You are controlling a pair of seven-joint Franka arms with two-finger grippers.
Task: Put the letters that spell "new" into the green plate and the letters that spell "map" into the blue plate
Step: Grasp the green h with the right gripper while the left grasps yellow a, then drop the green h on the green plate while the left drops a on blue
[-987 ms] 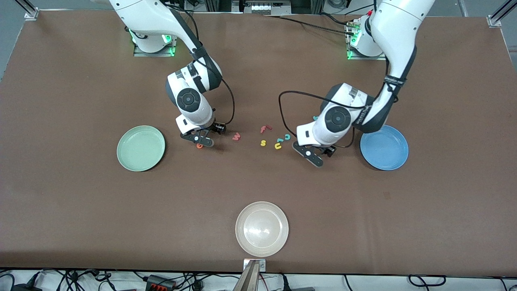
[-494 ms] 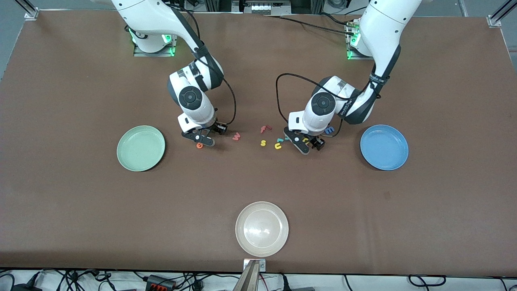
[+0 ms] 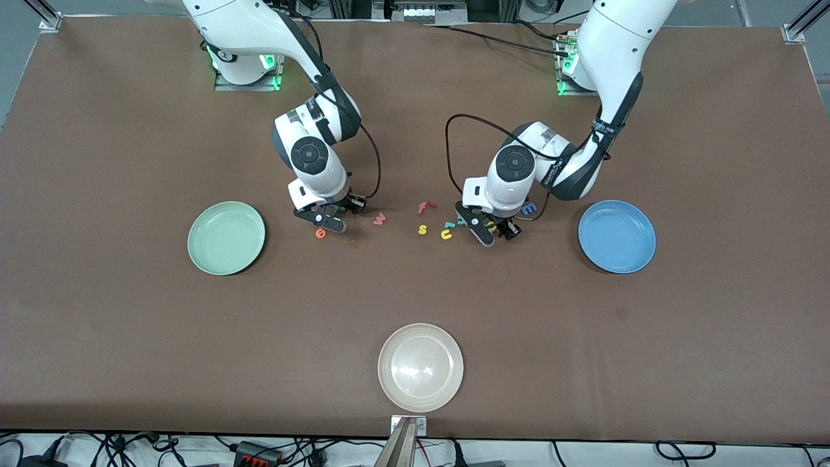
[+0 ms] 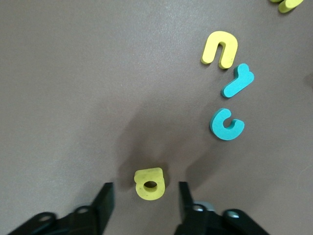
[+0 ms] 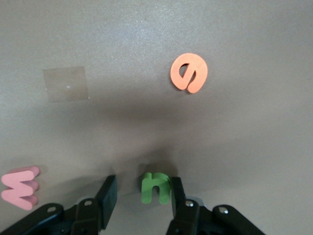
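Yellow foam "a" [image 4: 149,183] lies flat on the brown table [image 3: 130,324] between the two fingers of the left gripper [image 4: 145,200], which stand partly apart with a gap on each side of the letter, so nothing is gripped yet. It sits mid-table toward the left arm's end, near the blue "m" [image 3: 530,209] and the teal "p" [image 4: 238,81].

In the right wrist view the olive-green "n" [image 5: 155,187] lies between the fingers of the right gripper [image 5: 142,196]; one finger looks to touch it, the other stands off, so no firm hold shows. The orange "e" [image 5: 189,72] and the pinkish-red "w" [image 5: 19,187] lie close by on either side.

Each arm is the nearer one to its own plate. The green plate [image 3: 201,256] sits toward the right arm's end and the blue plate [image 3: 642,259] toward the left arm's end. Both are empty, as is the cream-white plate [image 3: 389,386] at the edge nearest the front camera.

Stray letters stay mid-table: yellow "u" [image 4: 220,48], teal "c" [image 4: 226,125], yellow "s" [image 3: 423,229], red "f" [image 3: 425,207].
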